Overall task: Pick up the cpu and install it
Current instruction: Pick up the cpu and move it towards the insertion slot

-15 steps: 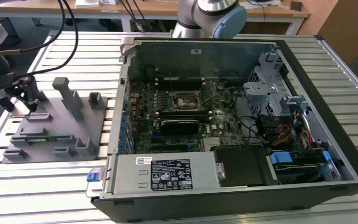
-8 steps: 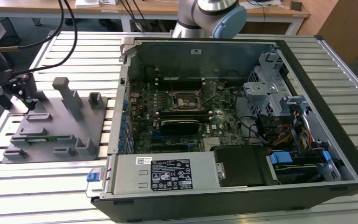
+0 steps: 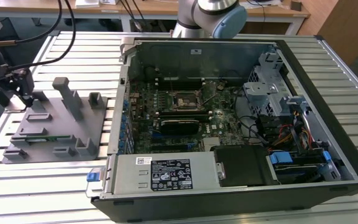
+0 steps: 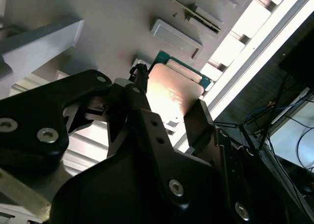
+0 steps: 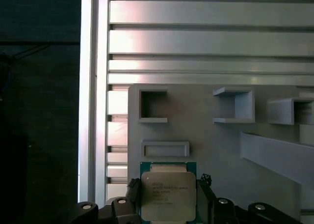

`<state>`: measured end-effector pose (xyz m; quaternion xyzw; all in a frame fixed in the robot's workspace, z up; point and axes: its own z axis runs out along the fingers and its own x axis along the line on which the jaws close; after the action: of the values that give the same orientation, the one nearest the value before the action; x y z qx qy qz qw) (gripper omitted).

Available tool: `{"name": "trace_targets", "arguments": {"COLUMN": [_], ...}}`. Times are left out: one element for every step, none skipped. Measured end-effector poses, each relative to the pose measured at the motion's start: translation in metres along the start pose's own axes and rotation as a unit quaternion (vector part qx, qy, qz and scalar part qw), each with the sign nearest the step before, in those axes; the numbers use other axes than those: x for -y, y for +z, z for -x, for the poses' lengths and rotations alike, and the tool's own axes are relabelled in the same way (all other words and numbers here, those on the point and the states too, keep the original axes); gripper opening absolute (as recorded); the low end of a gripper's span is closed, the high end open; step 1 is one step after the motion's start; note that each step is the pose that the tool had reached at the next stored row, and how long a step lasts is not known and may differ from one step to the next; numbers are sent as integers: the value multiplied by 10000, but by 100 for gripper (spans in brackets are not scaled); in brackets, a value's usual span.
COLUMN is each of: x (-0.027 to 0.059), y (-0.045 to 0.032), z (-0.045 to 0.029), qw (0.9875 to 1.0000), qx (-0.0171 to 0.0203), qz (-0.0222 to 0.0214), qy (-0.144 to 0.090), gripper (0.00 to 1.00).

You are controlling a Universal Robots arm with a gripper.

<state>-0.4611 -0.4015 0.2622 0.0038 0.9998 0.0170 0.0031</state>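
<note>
The cpu (image 5: 168, 197), a flat square chip with a shiny metal top and a green rim, sits between my gripper's (image 5: 168, 185) two black fingers. One finger (image 5: 133, 188) presses each of two opposite edges. In the second wrist view the cpu (image 4: 174, 94) glints between the same fingers, just above the grey holder plate (image 4: 122, 22). In the exterior view my gripper (image 3: 18, 93) hangs over the far corner of the grey holder plate (image 3: 51, 149) at the exterior view's left. The motherboard's square socket (image 3: 184, 100) lies in the open computer case (image 3: 328, 140), far from the gripper.
The holder plate carries upright grey posts (image 3: 67, 93) and pockets (image 5: 153, 105), plus a green memory stick (image 3: 45, 137). It rests on a ribbed aluminium table (image 3: 42, 186). Black cables (image 3: 48, 28) hang near the arm. The case's metal walls and drive cage (image 3: 269, 88) surround the motherboard.
</note>
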Motion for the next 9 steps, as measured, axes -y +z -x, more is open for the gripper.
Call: {"name": "trace_targets", "arguments": {"x": [-1,-1,-2,-2,-3,-3,-4,-5,-6], "y": [-15,-29,-43,-56,-70,-87,-104,-120,-139], "z": [0,0,0,0,0,0,0,1,1], "qw": [10000,10000,10000,10000,10000,10000,10000,10000,10000], "qx": [0,0,0,0,0,0,-1,0,0], "qz": [0,0,0,0,0,0,-1,0,0], "qy": [0,0,0,0,0,0,0,0,0], "gripper": [54,54,54,54,54,54,54,54,54]}}
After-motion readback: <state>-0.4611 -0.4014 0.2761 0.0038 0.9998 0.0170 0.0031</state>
